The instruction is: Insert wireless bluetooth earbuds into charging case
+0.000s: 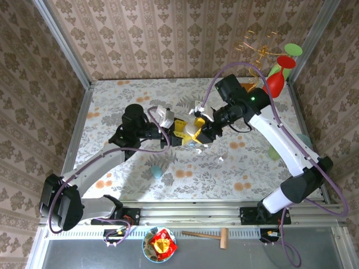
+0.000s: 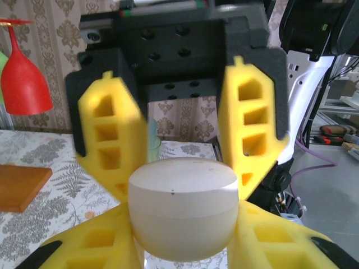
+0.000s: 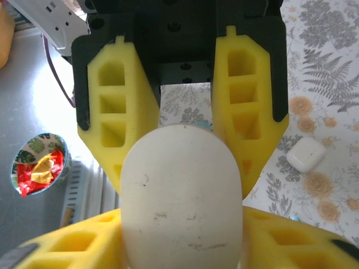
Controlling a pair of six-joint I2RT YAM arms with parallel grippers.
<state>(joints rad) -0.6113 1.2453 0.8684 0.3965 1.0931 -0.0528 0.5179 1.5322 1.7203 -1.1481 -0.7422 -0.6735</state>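
Main worry here is a drop. The left end effector has its chunky yellow fingers clamped on either side of the smooth white pebble-shaped charging case. It's holding it up in the air over the middle of the floral-print desk. The right end effector comes at the same case from the opposite side. Its fingers flank the shell too, but I honestly can't tell if they're pinching it or just sitting alongside.

That shell is round and slick. If the two sides pull or twist unevenly, I'd expect it to squirt out and bounce. The lid seam looks closed in the left wrist view, so nothing can go in yet. Prying it open with fingers that fat could flip the whole thing.

The tiny white bits I take to be the earbuds lie on the desk just right of and nearer than the grip. A falling case could scatter them.

For room, the left half of the desk is open apart from a small pale blue rounded case. A small white rounded-rectangle case sits on the desk in the right wrist view. At the back right, a red plastic goblet stands close to the right arm, so swinging that way is tight. Wallpapered walls box in three sides.
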